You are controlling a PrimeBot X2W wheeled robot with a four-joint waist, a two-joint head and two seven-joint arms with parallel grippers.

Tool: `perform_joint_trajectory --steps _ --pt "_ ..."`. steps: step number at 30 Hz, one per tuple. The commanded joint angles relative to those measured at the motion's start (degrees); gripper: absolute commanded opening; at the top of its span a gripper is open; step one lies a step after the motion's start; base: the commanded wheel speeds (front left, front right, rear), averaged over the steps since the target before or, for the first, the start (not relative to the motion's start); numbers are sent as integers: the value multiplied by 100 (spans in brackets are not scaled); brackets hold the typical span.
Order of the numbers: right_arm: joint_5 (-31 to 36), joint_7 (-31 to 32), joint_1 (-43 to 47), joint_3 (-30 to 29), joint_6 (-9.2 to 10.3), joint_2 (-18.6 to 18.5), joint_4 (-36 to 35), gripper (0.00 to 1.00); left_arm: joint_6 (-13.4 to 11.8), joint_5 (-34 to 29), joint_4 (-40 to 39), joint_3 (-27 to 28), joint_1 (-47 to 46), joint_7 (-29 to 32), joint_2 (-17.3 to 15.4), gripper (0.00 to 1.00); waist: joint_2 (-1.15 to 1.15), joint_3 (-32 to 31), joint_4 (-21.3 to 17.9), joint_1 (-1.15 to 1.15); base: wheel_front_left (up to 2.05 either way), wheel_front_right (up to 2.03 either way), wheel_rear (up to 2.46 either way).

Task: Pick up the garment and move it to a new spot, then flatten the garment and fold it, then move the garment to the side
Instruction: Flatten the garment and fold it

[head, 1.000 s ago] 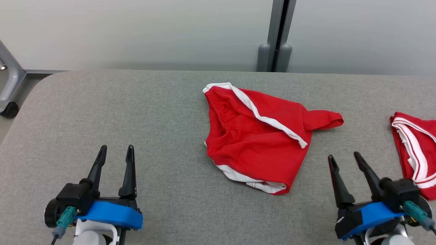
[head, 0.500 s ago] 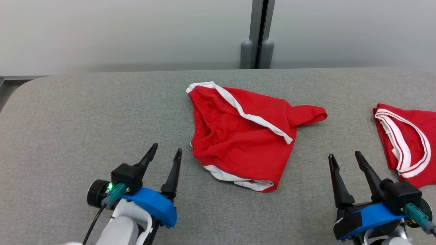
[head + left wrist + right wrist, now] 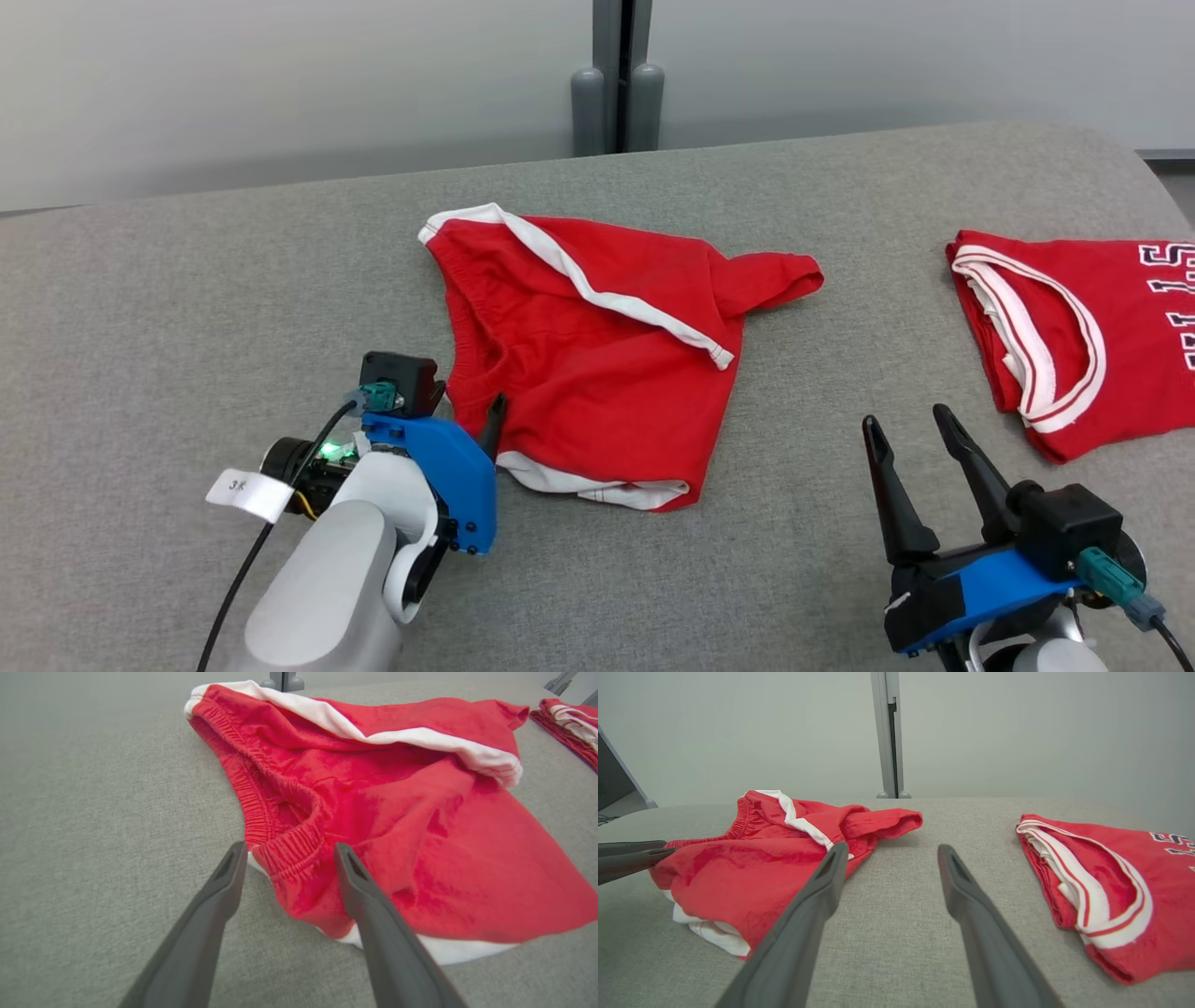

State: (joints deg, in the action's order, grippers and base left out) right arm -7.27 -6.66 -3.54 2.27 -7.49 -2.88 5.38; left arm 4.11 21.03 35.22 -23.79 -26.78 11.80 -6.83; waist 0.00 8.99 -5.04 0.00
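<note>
The garment, red shorts [image 3: 597, 355] with white trim, lies crumpled in the middle of the grey table [image 3: 187, 308]. My left gripper [image 3: 467, 406] is open at the shorts' near left edge. In the left wrist view its fingers [image 3: 219, 891] straddle the elastic waistband corner of the shorts [image 3: 420, 835], and I cannot tell if they touch the cloth. My right gripper [image 3: 906, 417] is open and empty over bare table, to the right of the shorts. In the right wrist view my right gripper [image 3: 893, 847] points between the shorts [image 3: 752, 868] and a folded jersey.
A folded red jersey [image 3: 1074, 336] with white-striped trim and lettering lies at the table's right end, also seen as the jersey [image 3: 1101, 882] in the right wrist view. A grey post [image 3: 616, 84] stands behind the table against a pale wall.
The head camera has swung right, shifting the whole picture left. My left gripper has moved right and forward to the shorts' waistband edge. The right gripper has stayed open but shifted slightly right.
</note>
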Motion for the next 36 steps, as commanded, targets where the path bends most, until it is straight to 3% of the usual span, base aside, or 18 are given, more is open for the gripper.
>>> perform_joint_trajectory --steps 1,10,11,20,24,31,36 --pt "-57 -42 -105 11 -1 -3 23 100 13 -18 41 -19 -114 48 -24 100 0 11 -42 0 0 0 0" --pt "-111 -118 -188 49 -1 -3 97 100 82 -154 415 -246 -468 535 -222 100 0 186 -257 0 0 0 0" --pt "-119 -128 -197 50 -1 -3 107 100 107 -136 448 -285 -483 593 -236 0 0 197 -263 0 0 0 0" --pt "-102 -144 -203 -52 -1 -4 115 100 253 398 95 -123 -284 190 -113 0 0 193 -56 0 0 0 0" --pt "-83 -115 -121 -124 -1 -3 56 100 257 842 -854 174 215 62 -177 0 0 125 193 0 0 0 0" --pt "-111 -99 -56 -186 -1 -3 18 100 90 1430 -3032 452 1142 415 -293 0 0 44 491 0 0 0 0" --pt "-128 -105 -80 -205 -1 -5 31 100 -20 1484 -4068 322 1093 721 -244 0 0 4 606 0 0 0 0"
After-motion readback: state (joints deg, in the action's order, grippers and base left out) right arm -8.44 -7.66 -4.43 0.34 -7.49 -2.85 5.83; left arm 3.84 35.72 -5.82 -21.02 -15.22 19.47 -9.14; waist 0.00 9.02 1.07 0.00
